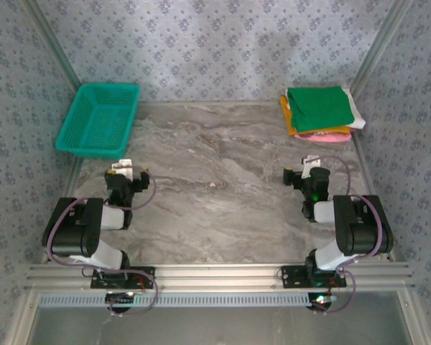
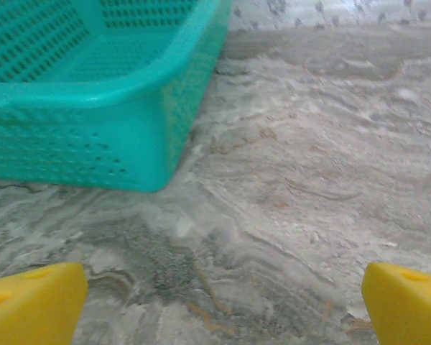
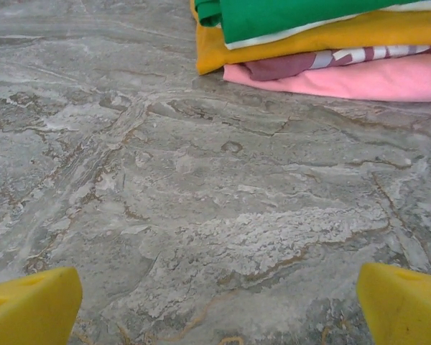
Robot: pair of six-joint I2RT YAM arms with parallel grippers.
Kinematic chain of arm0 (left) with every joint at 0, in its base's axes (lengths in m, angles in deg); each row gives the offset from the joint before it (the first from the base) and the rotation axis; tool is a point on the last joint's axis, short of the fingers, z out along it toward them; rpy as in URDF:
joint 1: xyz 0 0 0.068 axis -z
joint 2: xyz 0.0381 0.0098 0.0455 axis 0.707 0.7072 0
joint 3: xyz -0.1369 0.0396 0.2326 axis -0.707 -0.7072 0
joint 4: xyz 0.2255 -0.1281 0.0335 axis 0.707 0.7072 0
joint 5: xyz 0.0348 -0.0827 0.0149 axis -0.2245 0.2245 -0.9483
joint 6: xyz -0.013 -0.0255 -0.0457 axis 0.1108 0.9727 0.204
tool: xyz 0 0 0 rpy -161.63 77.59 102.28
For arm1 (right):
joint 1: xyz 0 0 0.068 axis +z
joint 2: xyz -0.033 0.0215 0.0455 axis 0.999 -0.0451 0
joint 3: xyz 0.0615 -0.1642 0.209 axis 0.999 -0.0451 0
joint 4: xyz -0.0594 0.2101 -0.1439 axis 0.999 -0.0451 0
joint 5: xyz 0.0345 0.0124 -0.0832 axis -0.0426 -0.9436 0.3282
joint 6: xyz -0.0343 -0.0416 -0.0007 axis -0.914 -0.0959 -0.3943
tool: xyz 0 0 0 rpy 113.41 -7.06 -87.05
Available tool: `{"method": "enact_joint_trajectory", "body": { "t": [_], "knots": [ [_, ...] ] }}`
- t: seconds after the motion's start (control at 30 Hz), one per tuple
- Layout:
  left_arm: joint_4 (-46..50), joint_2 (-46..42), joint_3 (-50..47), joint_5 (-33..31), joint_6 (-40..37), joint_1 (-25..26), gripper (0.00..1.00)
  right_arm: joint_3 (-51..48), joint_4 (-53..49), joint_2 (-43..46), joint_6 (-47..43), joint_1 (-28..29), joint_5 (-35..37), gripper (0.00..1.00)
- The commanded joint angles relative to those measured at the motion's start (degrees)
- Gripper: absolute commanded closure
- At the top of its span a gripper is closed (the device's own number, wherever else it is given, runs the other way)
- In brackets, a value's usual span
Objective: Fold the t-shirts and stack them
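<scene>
Gaping wide, empty at left gripper (image 2: 223, 305) and right gripper (image 3: 219, 307); folded t-shirts (image 1: 320, 111) stacked green-topmost far right, teal mesh basket (image 1: 99, 121) far left.

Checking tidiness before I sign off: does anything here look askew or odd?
Only the t-shirt stack: its layers are not squared. The white shirt juts right of the green shirt, and the pink shirt peeks out at the near edge. Nothing spilled or damaged.

no text can be read anywhere, maroon and white print among the t-shirts (image 3: 323, 44) ahead of the right gripper (image 3: 215, 313), not legible
</scene>
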Motion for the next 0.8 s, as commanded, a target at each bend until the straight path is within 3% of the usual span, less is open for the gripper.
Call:
{"method": "enact_joint_trajectory", "body": {
  "t": [0.0, 0.2, 0.27, 0.77],
  "knots": [
    [5.1, 1.2, 5.8, 6.0, -0.8, -1.3, 0.02, 3.1, -0.3, -0.7, 1.3, -2.5, -3.5, 0.00],
    [10.9, 1.3, 8.6, 4.8, 2.8, -3.9, 0.02, 3.2, -0.8, -0.5, 0.8, -1.7, -1.2, 0.00],
    [10.6, 1.4, 8.5, 4.7, 2.8, -3.8, 0.02, 2.4, 0.9, -0.5, 0.5, 0.2, 4.0, 0.00],
    [10.3, 1.3, 8.3, 4.7, 2.8, -3.8, 0.02, 3.1, -0.7, -0.6, 0.6, -0.7, 1.2, 0.00]
  ]
}}
